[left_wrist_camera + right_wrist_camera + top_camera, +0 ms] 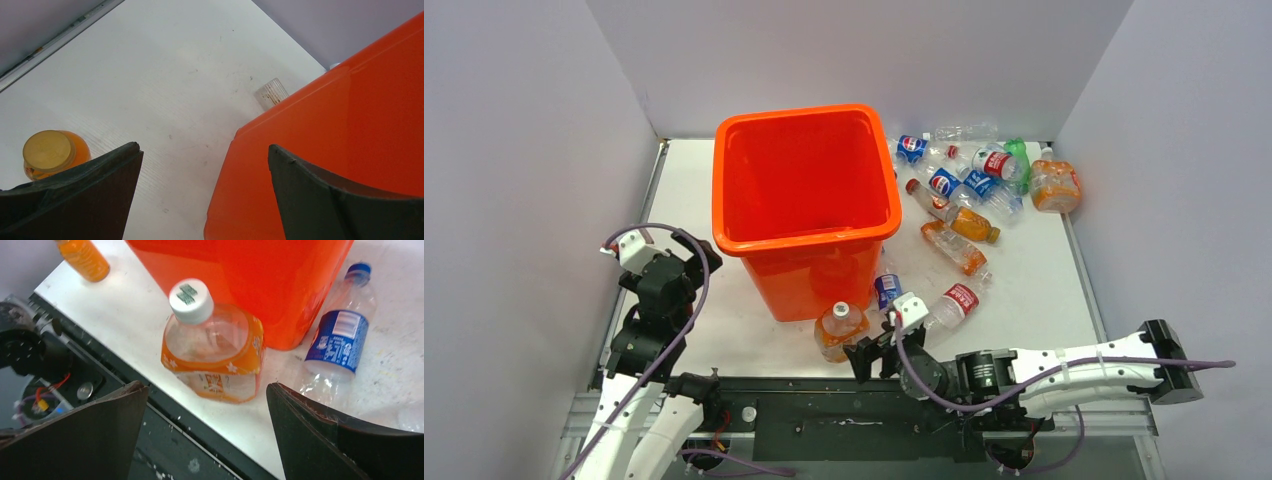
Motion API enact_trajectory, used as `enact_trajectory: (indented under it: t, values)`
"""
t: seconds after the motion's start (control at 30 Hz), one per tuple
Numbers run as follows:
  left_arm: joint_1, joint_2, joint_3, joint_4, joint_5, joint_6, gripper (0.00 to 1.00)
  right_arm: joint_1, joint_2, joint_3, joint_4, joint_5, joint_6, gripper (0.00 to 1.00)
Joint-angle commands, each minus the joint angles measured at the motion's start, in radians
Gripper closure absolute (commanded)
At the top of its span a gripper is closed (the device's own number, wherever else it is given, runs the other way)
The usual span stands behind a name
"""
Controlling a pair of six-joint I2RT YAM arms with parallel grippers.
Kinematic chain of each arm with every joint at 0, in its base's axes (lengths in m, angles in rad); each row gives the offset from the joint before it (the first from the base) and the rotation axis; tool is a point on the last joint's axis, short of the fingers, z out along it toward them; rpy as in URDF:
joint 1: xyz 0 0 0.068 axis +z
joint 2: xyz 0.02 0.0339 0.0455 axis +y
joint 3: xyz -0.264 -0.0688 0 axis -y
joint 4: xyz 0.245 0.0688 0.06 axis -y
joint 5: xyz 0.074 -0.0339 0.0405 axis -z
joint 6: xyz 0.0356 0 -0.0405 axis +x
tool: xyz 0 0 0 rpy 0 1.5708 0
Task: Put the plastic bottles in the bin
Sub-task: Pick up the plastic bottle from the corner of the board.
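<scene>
Top external view: the orange bin [807, 200] stands at centre, with most plastic bottles [969, 195] heaped to its right, their labels hard to read. The right gripper [206, 385], spread wide and empty, faces a squat white-capped orange bottle [212, 347] standing upright just ahead. The left gripper [203, 147], equally wide, hangs beside the bin's wall. Its finger half hides a yellow-capped bottle [50, 152].

One bin [809, 285], about fifteen bottles [959, 248]

The white table [1044, 300] carries the orange bin [794, 280] and scattered plastic bottles [959, 250]
</scene>
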Motion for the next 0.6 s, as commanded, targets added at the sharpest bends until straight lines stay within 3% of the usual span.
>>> enact_trajectory:
  t: [0.0,0.17,0.4,0.57]
  values:
    - [-0.006,0.005,0.009,0.033,-0.017,0.010,0.04,0.045,0.119,0.121,0.041,0.290,-0.030,0.09]
    - [-0.007,0.002,0.009,0.033,-0.018,0.009,0.04,0.033,0.209,0.166,0.115,0.335,-0.095,0.07]
    - [-0.009,-0.003,0.009,0.030,-0.023,0.008,0.04,-0.069,0.306,0.211,0.184,0.205,-0.150,0.00]
    - [-0.013,-0.009,0.009,0.023,-0.041,0.003,0.04,-0.109,0.339,0.216,0.208,0.129,-0.165,0.10]
